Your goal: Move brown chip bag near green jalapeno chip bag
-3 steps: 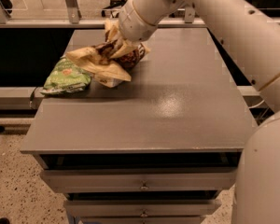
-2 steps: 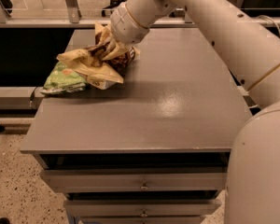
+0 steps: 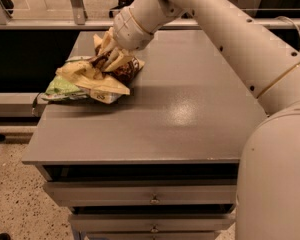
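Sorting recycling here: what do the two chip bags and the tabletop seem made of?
Brown chip bag: thin crinkly plastic film, probably, creased where the gripper was clamped on its top. Green jalapeno chip bag: similar film, lying flat, partly under it. Table: grey, smooth, faintly glossy, perhaps laminate or painted metal.

grey table with drawers; speckled floor lower left; metal railing behind; soft glare on tabletop
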Motion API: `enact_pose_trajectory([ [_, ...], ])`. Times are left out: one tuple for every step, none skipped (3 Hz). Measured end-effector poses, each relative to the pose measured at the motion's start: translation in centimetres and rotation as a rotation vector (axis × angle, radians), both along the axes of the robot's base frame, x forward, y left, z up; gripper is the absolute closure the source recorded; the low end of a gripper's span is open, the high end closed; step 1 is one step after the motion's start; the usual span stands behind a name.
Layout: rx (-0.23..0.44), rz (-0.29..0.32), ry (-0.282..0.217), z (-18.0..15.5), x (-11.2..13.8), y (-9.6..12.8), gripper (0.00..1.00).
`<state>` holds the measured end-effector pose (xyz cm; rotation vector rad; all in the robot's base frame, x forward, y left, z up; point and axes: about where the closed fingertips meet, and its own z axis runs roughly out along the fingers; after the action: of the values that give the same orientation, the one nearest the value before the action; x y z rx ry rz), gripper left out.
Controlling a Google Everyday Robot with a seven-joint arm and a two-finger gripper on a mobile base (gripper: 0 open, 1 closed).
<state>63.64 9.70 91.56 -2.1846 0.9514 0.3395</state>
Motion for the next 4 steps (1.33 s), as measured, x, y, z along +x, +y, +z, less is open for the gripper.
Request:
enact_pose_trajectory([
  [-0.002, 0.010, 0.008, -0.3, -0.1, 0.0, 0.07],
  [-0.008, 0.008, 0.006, -0.3, -0.1, -0.5, 0.00],
  [-0.042, -0.082, -0.038, 1.6, 0.3, -5.2, 0.00],
  [-0.061, -0.193, -0.071, 3.4, 0.6, -10.4, 0.00],
])
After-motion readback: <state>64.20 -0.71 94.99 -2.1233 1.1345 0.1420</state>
